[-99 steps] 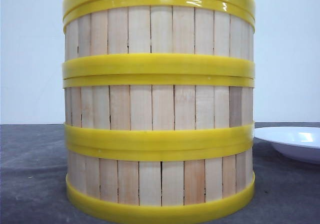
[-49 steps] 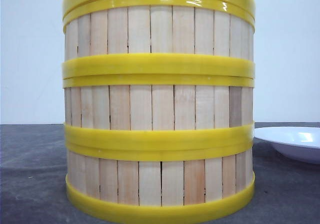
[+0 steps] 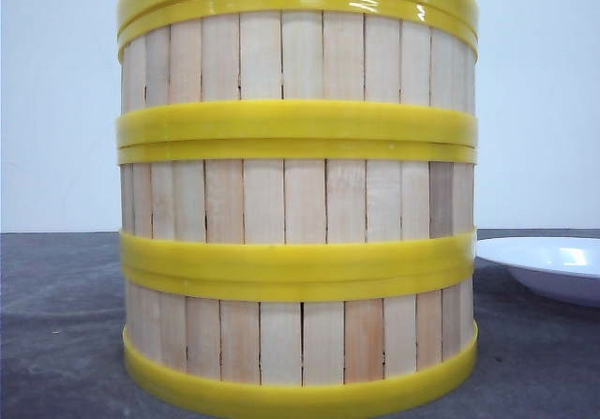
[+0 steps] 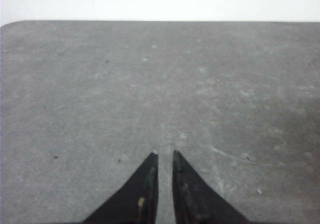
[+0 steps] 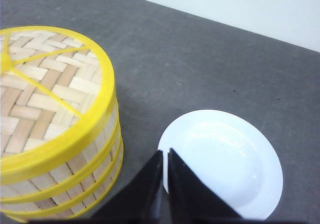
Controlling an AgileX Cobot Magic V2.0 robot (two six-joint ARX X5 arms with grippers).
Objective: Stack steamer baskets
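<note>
grey bench (image 3: 56, 325) under white wall: three steamer baskets (image 3: 298, 203) already stacked, woven lid (image 5: 35, 93) on top, contents hidden; white plate (image 5: 225, 164) empty beside them; right tool (image 5: 165, 156) clenched, empty, nearer the stack; left tool (image 4: 165, 159) nearly closed, empty, over bare bench.

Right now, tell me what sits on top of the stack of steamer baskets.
A flat woven lid with a yellow rim caps the steamer baskets, closing the top one. Whatever is inside the baskets is hidden by the lid and the slatted walls.
</note>
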